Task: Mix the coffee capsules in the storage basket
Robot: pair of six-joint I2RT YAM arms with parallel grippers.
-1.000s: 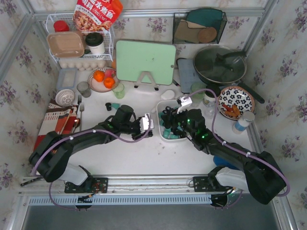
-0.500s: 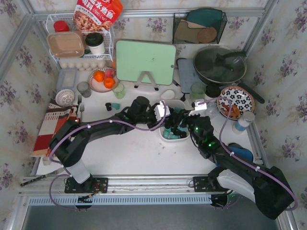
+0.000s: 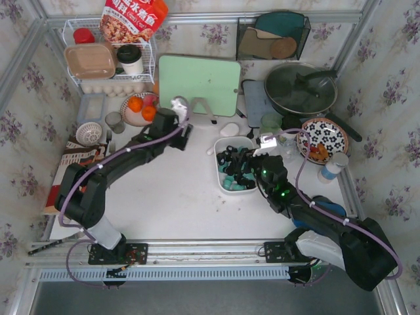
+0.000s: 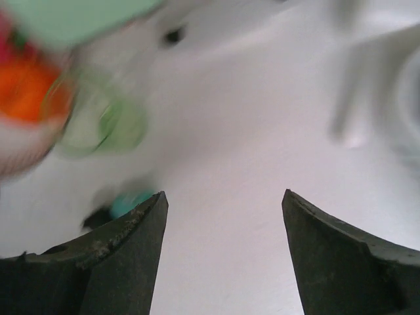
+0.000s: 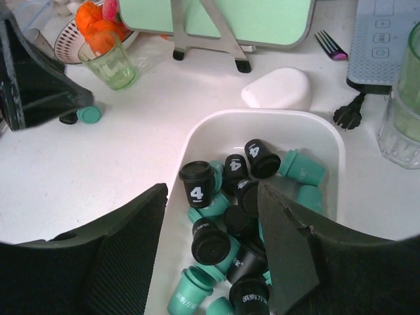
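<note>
The white storage basket sits mid-table, holding several teal and black coffee capsules. In the right wrist view the capsules lie jumbled in the basket. My right gripper is open and empty just above them; its left finger is over the basket's left rim and its right finger is over the pile. My left gripper is open and empty, low over the table left of the basket. A loose teal capsule and a black one lie by its left fingertip.
A pale green cup and a plate of oranges stand near the left gripper. A green cutting board stands on its rack behind. A white oval object lies behind the basket, glasses to its right, and a pan at back right.
My left arm has swung away from the basket's left side, back and left to the loose capsules by the green cup. My right gripper has stayed over the basket, shifting slightly.
</note>
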